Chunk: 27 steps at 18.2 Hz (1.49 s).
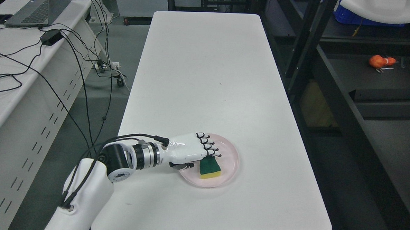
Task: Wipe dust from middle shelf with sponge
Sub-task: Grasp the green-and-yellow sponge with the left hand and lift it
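- Green-and-yellow sponge (210,168) lies in a pink plate (231,164) on the white table (206,77).
- Left hand (189,150) reaches over the plate, fingers relaxed above the sponge, gripping nothing.
- Black shelving (382,91) stands right; an orange object (381,61) lies on it.

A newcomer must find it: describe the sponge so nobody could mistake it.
On the long white table, look at its near end for a pink plate. The sponge lies in it beside the left hand: green on top, yellow beneath, the only coloured block there.

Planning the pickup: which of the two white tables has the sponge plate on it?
The middle white table, where the left robot hand reaches over the pink plate with the sponge. The left-side table carries a laptop and cables.
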Motion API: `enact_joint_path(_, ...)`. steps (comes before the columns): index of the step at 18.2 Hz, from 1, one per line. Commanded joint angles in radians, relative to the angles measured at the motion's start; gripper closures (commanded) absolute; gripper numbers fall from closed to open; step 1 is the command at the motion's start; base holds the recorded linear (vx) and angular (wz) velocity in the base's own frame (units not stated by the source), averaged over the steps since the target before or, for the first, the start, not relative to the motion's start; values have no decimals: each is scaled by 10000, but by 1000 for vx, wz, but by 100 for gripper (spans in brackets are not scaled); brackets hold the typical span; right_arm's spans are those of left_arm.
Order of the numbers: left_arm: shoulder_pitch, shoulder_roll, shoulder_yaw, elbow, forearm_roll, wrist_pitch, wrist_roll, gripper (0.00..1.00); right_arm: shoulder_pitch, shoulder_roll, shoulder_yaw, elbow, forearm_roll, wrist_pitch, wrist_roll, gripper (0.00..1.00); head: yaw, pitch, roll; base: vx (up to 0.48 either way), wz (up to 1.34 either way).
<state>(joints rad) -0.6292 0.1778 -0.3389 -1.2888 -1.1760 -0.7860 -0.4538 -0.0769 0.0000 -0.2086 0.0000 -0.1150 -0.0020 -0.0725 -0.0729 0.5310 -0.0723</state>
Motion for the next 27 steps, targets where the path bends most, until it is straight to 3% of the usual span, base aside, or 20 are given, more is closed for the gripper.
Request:
enact_joint_path(1, -105, -152, 75, 693, -37, 6, -79, 31, 2, -175, 0, -175, 0, 726, 4, 0, 0, 0, 0, 0, 0)
enact_joint_path(5, -74, -152, 688, 739, 224, 6, -279, 51, -13, -175, 0, -175, 0, 726, 4, 0, 0, 0, 0, 0, 0)
enact_joint_path(8, -44, -152, 1285, 739, 882, 6, -447, 76, -13, -175, 0, -175, 0, 726, 4, 0, 0, 0, 0, 0, 0)
enact_joint_path(13, -58, -214, 2573, 663, 2504, 6, -616, 99, 2, -175, 0, -175, 0, 726, 4, 0, 0, 0, 0, 0, 0)
enact_joint_path(19, -595, -214, 3969, -301, 5988, 6, -1031, 100, 2, -175, 0, -175, 0, 726, 4, 0, 0, 0, 0, 0, 0)
enact_joint_path(25, -765, -1577, 5412, -1789, 6575, 6, -1031, 100, 2, -175, 0, -175, 0, 726, 4, 0, 0, 0, 0, 0, 0)
enact_joint_path(27, -765, -1604, 5444, -1976, 6575, 6, -1016, 100, 2, -175, 0, -175, 0, 726, 4, 0, 0, 0, 0, 0, 0)
